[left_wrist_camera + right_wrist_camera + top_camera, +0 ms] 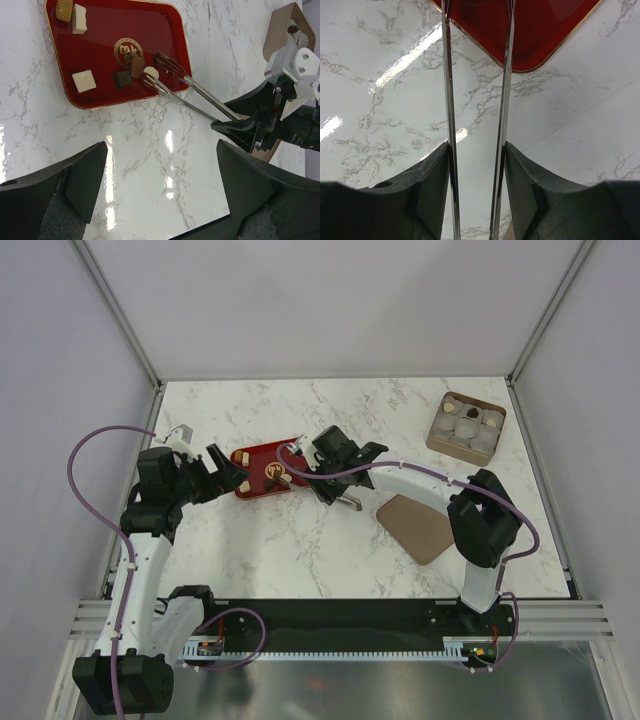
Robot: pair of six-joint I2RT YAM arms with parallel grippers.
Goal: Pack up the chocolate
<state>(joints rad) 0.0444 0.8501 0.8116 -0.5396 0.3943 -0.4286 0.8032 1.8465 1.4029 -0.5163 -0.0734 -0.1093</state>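
Six or so pieces of chocolate (pixel 83 81) lie on the red tray (pixel 100 45), left of centre on the table. A few more seem to sit in the box (pixel 434 435) at the far right. Tongs (pixel 200 97), clamped in the right gripper (pixel 476 200), reach a cream piece on the tray. The left gripper (pixel 160 190) hangs wide open beside the tray. Packing looks partly done, and the lid (pixel 415 528) lies off.

The left arm (pixel 135 560) rises along the frame's left edge, with the left gripper (pixel 222 472) spread wide. The right arm (pixel 430 485) bends toward centre, its right gripper (pixel 477 155) clamping tongs (pixel 448 100).
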